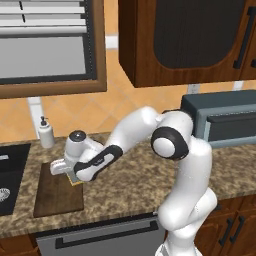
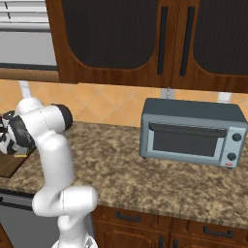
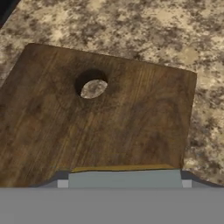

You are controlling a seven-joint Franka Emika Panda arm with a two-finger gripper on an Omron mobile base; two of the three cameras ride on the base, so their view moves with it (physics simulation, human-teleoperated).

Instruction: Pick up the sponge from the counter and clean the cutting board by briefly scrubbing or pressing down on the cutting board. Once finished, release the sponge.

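While the counter (image 1: 135, 185) stretches wide beneath the arm, the toaster oven (image 2: 191, 131) sits well off to the gripper's right and the black sink (image 1: 11, 172) to its left. Directly under the gripper (image 1: 74, 176) lies the cutting board (image 3: 100, 118) — its hole ahead of the fingers. Clamped between the fingers is the sponge (image 3: 124, 177) — low over the board; whether they touch, I cannot tell.
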